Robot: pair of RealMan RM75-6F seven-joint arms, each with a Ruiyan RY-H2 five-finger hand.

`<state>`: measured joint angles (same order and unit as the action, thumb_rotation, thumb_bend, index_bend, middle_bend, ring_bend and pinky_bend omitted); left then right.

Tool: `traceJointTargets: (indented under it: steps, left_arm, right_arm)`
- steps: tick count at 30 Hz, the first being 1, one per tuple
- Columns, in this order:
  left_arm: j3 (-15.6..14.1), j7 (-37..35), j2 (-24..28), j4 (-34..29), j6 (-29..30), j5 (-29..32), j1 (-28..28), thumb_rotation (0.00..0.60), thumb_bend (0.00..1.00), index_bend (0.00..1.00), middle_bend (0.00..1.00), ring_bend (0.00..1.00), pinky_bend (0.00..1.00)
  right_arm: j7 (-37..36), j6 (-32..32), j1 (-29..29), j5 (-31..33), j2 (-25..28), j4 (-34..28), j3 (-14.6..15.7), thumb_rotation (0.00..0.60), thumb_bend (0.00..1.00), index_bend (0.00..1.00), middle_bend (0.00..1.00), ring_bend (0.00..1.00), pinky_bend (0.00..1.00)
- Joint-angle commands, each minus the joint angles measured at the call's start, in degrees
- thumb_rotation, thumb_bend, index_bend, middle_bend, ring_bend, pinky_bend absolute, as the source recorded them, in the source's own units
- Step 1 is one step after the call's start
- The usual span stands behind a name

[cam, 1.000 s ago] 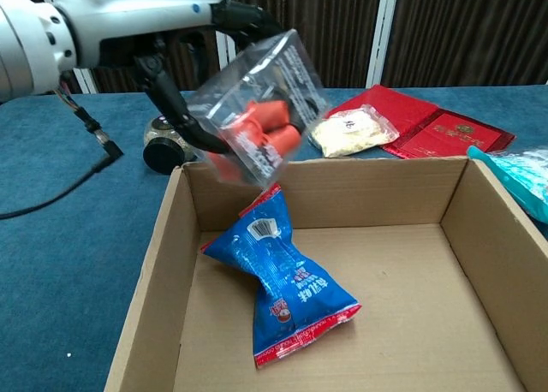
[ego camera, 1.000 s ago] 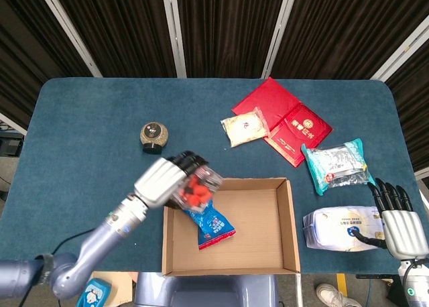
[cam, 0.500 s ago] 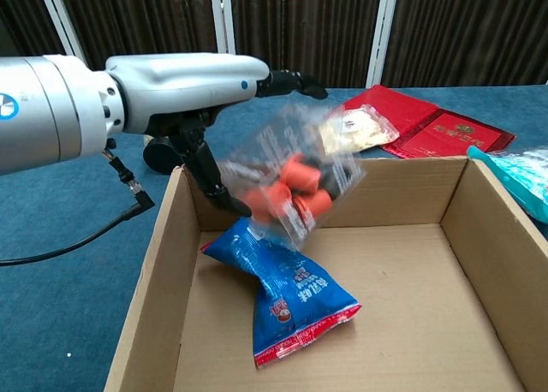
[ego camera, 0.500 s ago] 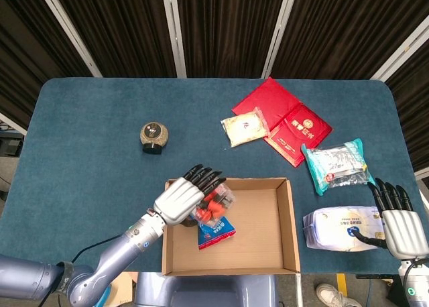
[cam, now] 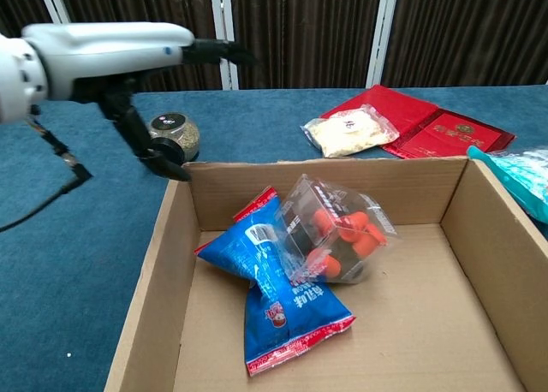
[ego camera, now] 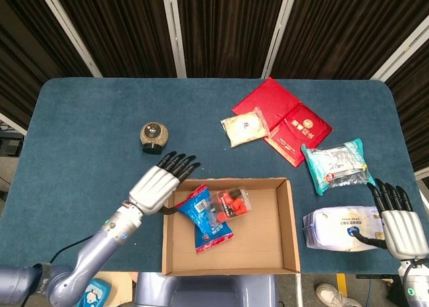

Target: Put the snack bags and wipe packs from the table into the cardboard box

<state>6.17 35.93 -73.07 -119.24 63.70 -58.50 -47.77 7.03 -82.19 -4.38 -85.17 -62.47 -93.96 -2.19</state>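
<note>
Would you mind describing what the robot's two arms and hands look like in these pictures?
The left hand has a silver-white back and black fingers, on a rounded metallic grey arm; a thin black cable hangs beneath it in the chest view. The right hand matches: a silver-white ribbed back and black fingers.

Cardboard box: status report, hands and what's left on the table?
Left hand open beside cardboard box, right hand open. Clear snack bag and blue snack bag inside. Teal pack, white pack, pale bag outside. Nothing in the way.
</note>
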Motion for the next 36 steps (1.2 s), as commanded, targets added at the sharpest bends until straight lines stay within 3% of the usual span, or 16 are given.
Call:
traceJointTargets:
  steps: [1,6,8,15,23,36]
  left_arm:
    - [-3.02,-2.04,4.3,-1.08,2.89,-3.16,3.88,0.6,0.0,0.0,0.0,0.0,0.0]
    - [-9.01,-4.78,11.29,0.31,10.14,-8.04,12.38,0.6,0.0,0.0,0.0,0.0,0.0]
    - [-11.98,-7.87,13.23,1.74,13.63,-12.87,16.63,0.6,0.0,0.0,0.0,0.0,0.0]
    - [-15.8,-14.89,14.72,6.09,18.11,-18.63,23.62,0.6,0.0,0.0,0.0,0.0,0.0]
    - [-15.94,-21.41,14.71,9.96,21.42,-22.94,28.82,0.6,0.0,0.0,0.0,0.0,0.0]
    - [-12.85,-22.81,14.75,10.61,20.0,-23.9,30.56,0.6,0.0,0.0,0.0,0.0,0.0]
  right_arm:
    - [-0.01,0.49,-0.14,-0.07,0.28,0.07,0.21,0.6,0.03,0.0,0.0,0.0,0.0]
    - [1.41,3.44,-1.15,-0.31,1.8,-0.74,1.23,0.6,0.03,0.0,0.0,0.0,0.0]
    - [2.02,4.61,-1.74,-0.9,2.85,-1.78,1.67,0.6,0.03,0.0,0.0,0.0,0.0]
    - [3.38,8.56,-3.21,-1.01,5.85,-4.57,2.88,0.6,0.03,0.0,0.0,0.0,0.0]
    - [8.83,17.54,-7.27,3.51,7.74,-6.46,3.04,0.6,0.03,0.0,0.0,0.0,0.0]
    - [18.15,28.57,-12.71,15.07,6.22,-4.82,3.18,0.6,0.03,0.0,0.0,0.0,0.0]
